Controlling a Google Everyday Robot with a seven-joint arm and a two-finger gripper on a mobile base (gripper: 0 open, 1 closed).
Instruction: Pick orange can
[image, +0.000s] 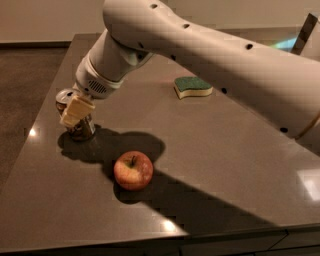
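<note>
The orange can (82, 128) stands upright near the left edge of the dark table (210, 150), its silver top showing at the left. My gripper (73, 115) is right at the can, and its cream-coloured tip lies across the can's upper body and hides most of the label. The large white arm reaches in from the upper right. The can is not held yet.
A red-yellow apple (133, 170) sits in front and to the right of the can. A green-and-yellow sponge (192, 87) lies at the back middle. The table's left edge runs close beside the can, and its front edge is near the bottom.
</note>
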